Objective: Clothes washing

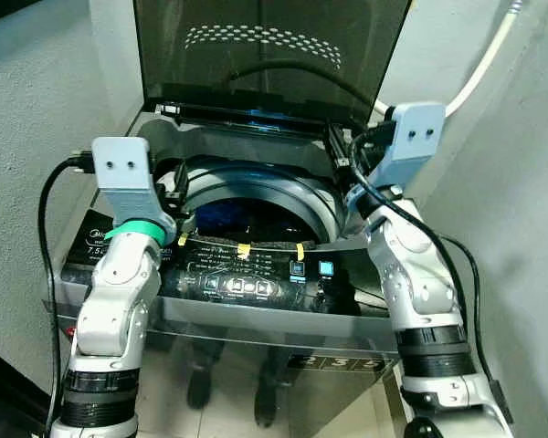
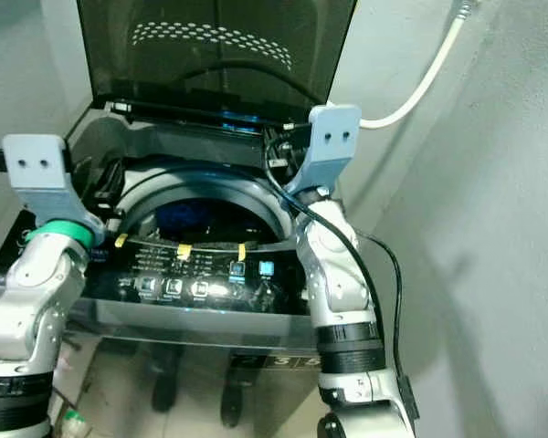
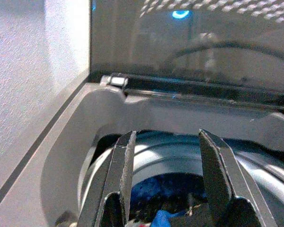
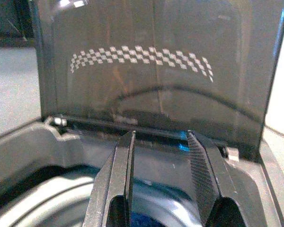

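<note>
Left pincer: the left pincer was released, its two black fingers spread with nothing between them, poised over the near-left rim of the drum.
Right pincer: the right pincer was likewise spread and empty, held over the drum's right side and aimed at the hinge line.
Washing machine: the washing machine stood in a narrow corner, right in front of both pincers.
Lid: the smoked lid stood upright beyond both pincers, propped open, presumably so the drum could be reached.
Clothes: blue clothes lay down in the drum, below and just ahead of the left pincer; loading looked done or nearly so.
Control panel: the lit control panel lay behind the pincers, between the two forearms, its buttons within easy reach for starting a cycle.
Arm pose: both silver arms were raised and bent at the elbow, wrists angled forward and slightly up, flanking the opening on either side.
Hose: a white hose ran up the wall, beyond and outside the right pincer.
</note>
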Controlling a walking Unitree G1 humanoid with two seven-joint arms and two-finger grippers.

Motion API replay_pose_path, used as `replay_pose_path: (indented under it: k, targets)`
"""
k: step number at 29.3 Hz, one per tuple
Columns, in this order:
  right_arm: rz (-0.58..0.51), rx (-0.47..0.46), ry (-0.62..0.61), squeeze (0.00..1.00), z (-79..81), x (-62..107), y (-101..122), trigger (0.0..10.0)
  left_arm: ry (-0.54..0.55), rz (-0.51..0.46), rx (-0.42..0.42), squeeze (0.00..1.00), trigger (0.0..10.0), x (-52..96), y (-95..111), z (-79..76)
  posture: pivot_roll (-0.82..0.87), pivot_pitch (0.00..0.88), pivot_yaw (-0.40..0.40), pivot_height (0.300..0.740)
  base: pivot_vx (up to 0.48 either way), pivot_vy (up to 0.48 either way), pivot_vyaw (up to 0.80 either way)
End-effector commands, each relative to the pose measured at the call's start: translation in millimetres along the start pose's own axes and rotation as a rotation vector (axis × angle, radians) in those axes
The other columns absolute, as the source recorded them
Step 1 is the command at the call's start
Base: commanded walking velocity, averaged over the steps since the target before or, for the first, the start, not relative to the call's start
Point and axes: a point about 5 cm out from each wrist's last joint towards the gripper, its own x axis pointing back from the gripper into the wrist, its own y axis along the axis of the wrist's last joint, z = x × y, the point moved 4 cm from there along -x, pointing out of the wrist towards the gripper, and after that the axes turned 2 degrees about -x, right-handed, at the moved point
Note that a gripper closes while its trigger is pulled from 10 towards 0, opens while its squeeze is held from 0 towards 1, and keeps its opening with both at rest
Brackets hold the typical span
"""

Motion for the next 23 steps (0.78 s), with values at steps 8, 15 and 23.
replay_pose_path:
  k: [8, 15, 23]
  targets:
    - [0.014, 0.052, -0.018, 0.00, -2.8, 4.3, -5.4, 10.0, -0.047, -0.021, 0.002, 0.00, 10.0, 4.2, 0.3, -9.1, 0.08, 0.000, -0.038, 0.740, 0.000, 0.000, 0.80]
    - [0.014, 0.081, 0.000, 0.00, -3.6, 6.7, -7.9, 10.0, -0.059, -0.001, -0.005, 0.00, 10.0, 5.4, -4.6, -12.1, 0.08, 0.006, -0.036, 0.740, 0.000, 0.000, 0.80]
    - [0.032, 0.113, 0.024, 0.00, -4.2, 8.1, -10.5, 10.0, -0.088, 0.012, -0.004, 0.00, 10.0, 7.9, -8.7, -17.9, 0.07, 0.016, -0.035, 0.740, 0.000, 0.000, 0.80]
